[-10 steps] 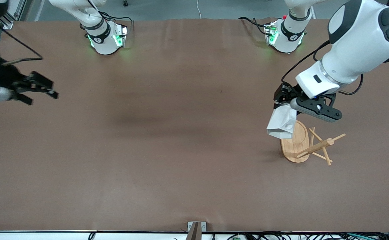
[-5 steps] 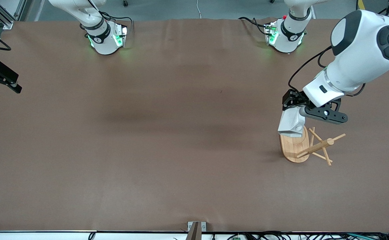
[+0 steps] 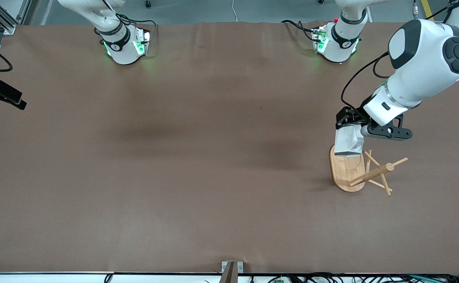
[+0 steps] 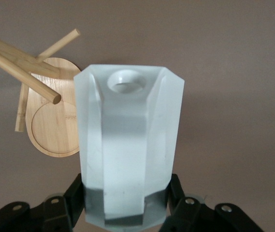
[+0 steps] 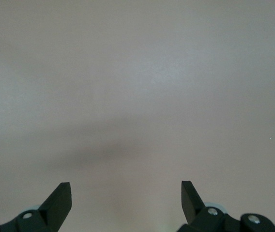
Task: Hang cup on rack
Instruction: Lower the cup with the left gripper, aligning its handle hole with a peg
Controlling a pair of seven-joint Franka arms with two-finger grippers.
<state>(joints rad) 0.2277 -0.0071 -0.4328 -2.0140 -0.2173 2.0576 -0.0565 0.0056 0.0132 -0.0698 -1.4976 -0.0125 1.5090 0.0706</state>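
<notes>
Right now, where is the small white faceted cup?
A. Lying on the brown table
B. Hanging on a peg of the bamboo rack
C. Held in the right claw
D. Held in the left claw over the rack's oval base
D: the left claw grips the small white faceted cup over the bamboo rack's oval base; no peg passes through its handle.

white cup [image 3: 347, 141] over rack [image 3: 347, 173] base

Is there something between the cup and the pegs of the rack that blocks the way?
Nothing visible does. The left end effector holds the cup over the rack base, and the nearest peg is beside it with open air between.
</notes>
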